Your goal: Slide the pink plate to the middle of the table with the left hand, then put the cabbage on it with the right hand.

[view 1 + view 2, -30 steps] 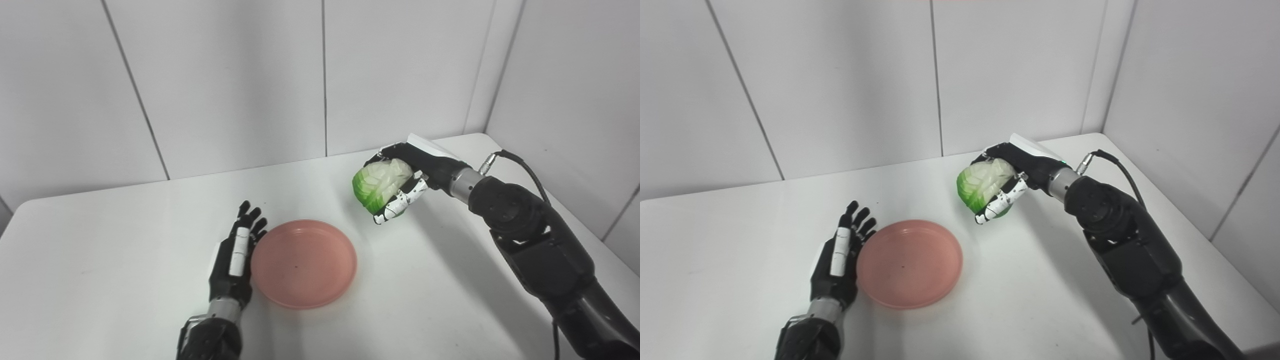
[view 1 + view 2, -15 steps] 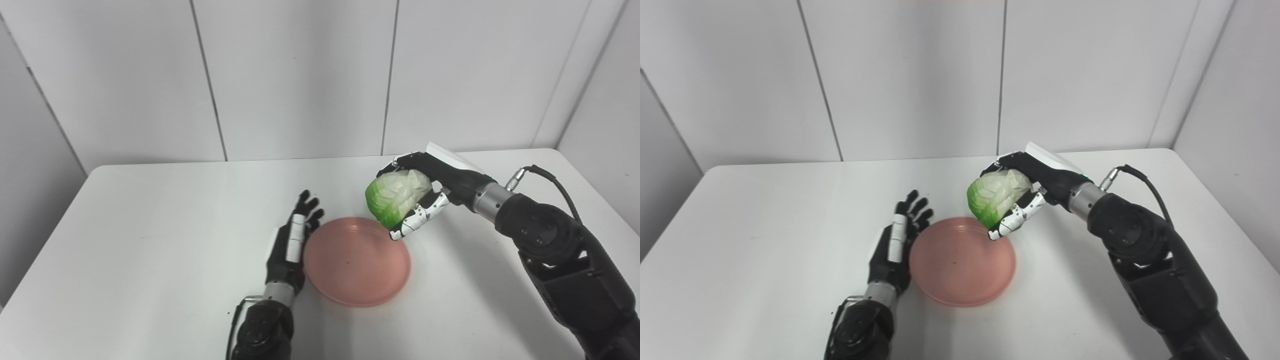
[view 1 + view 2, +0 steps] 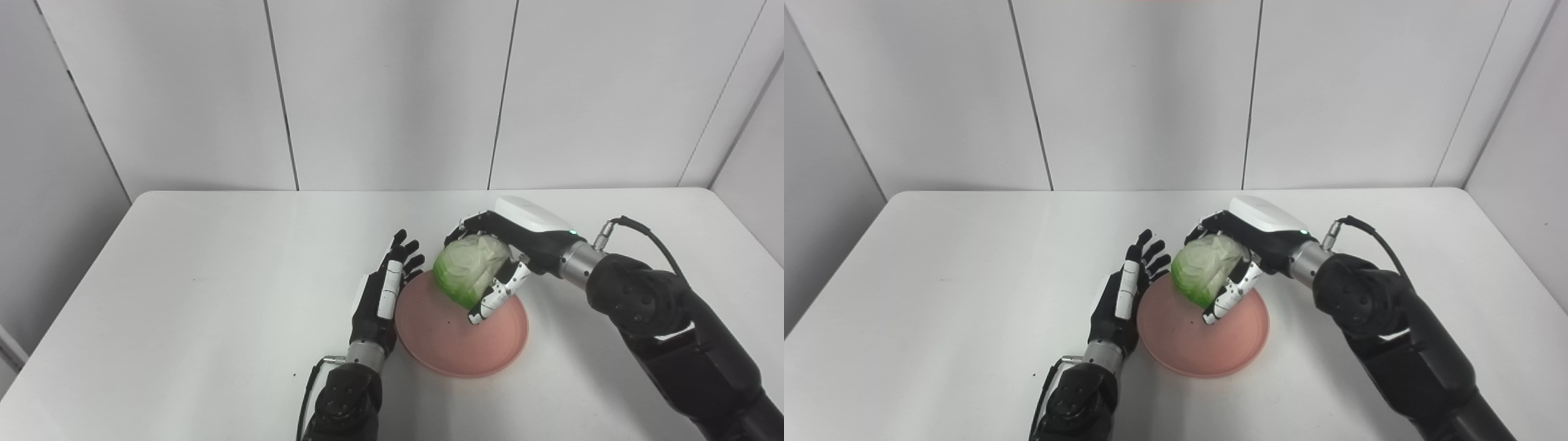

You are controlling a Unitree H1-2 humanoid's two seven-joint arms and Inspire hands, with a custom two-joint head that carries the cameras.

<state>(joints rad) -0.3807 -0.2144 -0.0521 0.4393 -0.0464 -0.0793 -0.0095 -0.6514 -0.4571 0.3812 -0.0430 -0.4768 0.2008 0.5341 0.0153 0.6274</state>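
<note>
While the right robot hand point(image 3: 499, 257) grips the leafy green cabbage point(image 3: 468, 278) over the round pink plate's point(image 3: 490, 349) 12 o'clock rim, letting go there might roll it onto the white surface point(image 3: 202, 288), left robot hand point(image 3: 383, 300) open at 9.

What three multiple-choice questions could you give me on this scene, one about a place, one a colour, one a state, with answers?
1. Where is the left hand?
A. beside the plate's left rim
B. on the cabbage
C. at the table's far right corner

2. What colour is the plate?
A. blue
B. pink
C. black

3. What is the right hand doing?
A. lying flat, open
B. holding the cabbage over the plate
C. gripping the plate

Answers: 1 A, its straight fingers lie along that rim. 2 B, the dish is plainly pink. 3 B, its fingers wrap the green head above the dish.
</note>
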